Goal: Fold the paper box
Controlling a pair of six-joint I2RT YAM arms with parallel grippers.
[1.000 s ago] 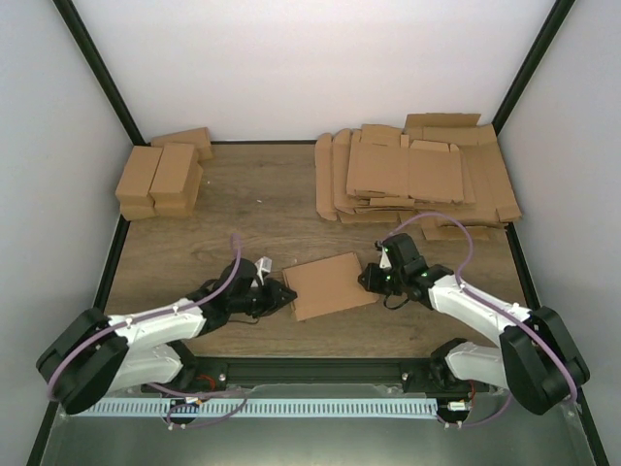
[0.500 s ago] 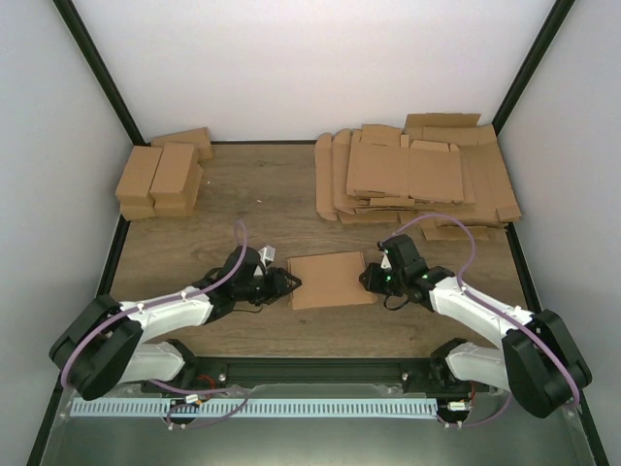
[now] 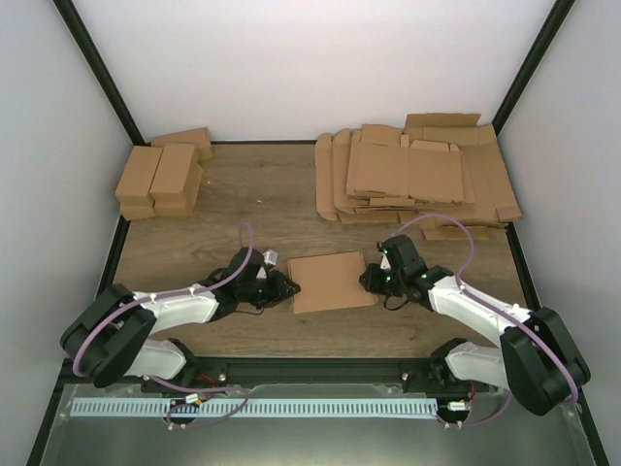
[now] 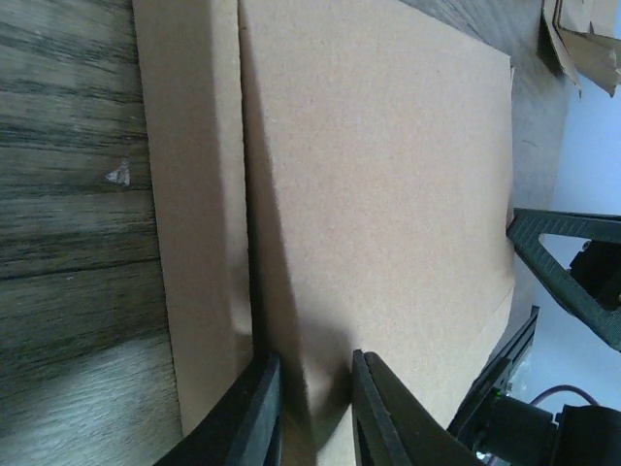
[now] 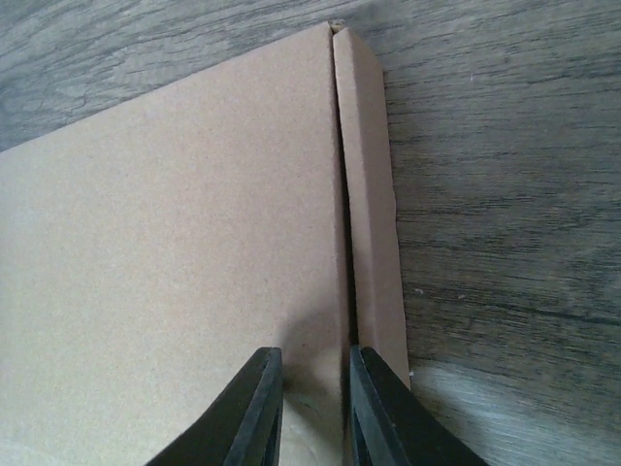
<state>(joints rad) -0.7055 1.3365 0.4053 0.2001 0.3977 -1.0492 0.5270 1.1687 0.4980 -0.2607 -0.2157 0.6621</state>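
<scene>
The paper box lies flat on the wooden table between the two arms, a plain brown folded sheet. My left gripper is at its left edge and my right gripper at its right edge. In the left wrist view the left gripper stands slightly open on the box, one finger at the seam beside a narrow side flap. The right wrist view shows the right gripper likewise slightly open on the top panel, next to its side flap. Nothing is pinched between either pair of jaws.
A heap of flat brown blanks fills the back right. Finished brown boxes are stacked at the back left. White walls and black frame posts close in the table on three sides. The right arm's finger shows across the box.
The left arm has reached forward and right onto the box's left edge. The box has turned from skewed to square between the grippers. The right arm has barely moved.
</scene>
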